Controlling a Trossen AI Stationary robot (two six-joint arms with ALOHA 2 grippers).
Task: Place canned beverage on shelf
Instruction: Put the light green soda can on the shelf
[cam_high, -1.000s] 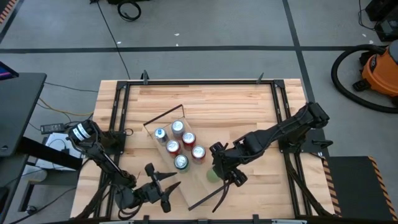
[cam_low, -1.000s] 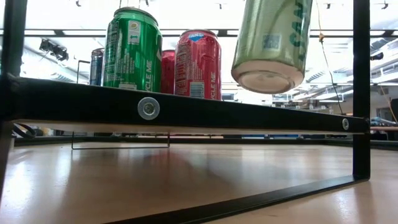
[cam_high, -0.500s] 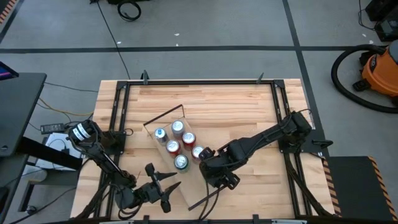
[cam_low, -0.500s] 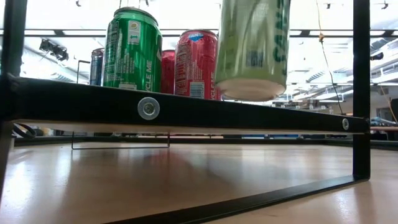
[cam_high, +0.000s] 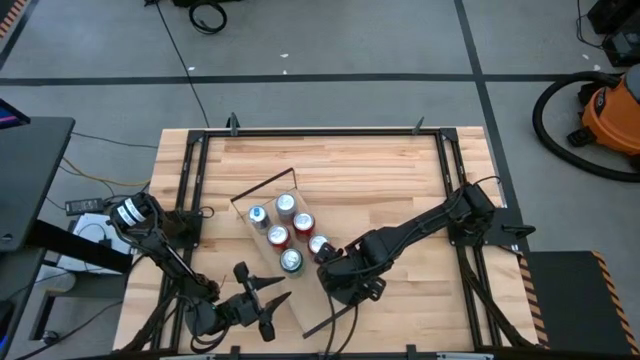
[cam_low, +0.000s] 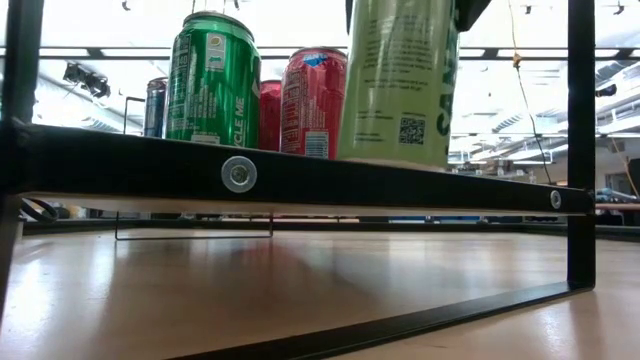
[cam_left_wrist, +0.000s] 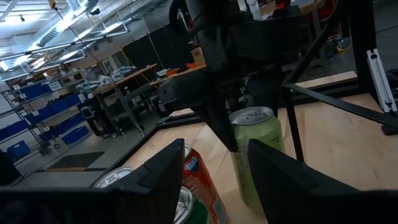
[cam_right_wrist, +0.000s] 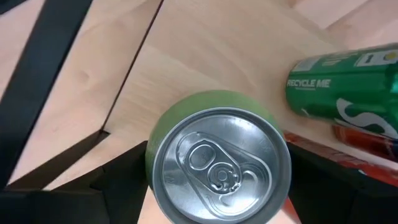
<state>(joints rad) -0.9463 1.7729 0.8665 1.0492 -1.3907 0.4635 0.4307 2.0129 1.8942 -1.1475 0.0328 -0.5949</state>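
The shelf (cam_high: 305, 298), a pale plank on thin black rod frames, lies slantwise on the tabletop; its black front rail (cam_low: 240, 175) fills the low view. Several cans stand on it, among them a green can (cam_high: 291, 261) and a red can (cam_high: 318, 244). My right gripper (cam_high: 345, 278) is shut on a pale green can (cam_low: 400, 90) over the plank's near part, beside the red can (cam_low: 318, 100). The gripper hides that can in the high view. My left gripper (cam_high: 262, 303) waits open near the table's near edge, pointing level at the shelf. My right gripper pinches the pale green can between its two fingers (cam_right_wrist: 121, 183), on opposite sides of the wall (cam_right_wrist: 152, 155) just below the top rim. The fingers come steeply from above. The can stands upright with its bottom down at plank level; the front rail hides whether it rests there.
A black metal frame (cam_high: 320, 132) runs around the slatted tabletop (cam_high: 380, 180). The other cans (cam_high: 286, 205) crowd the plank's far and middle parts. An orange vacuum (cam_high: 610, 110) stands on the floor at the right.
My right gripper has carried the pale green can toward the table's left, closer to the red can, and has rolled. The can, tilted and well above the plank a second ago, now stands upright and has come down to plank level.
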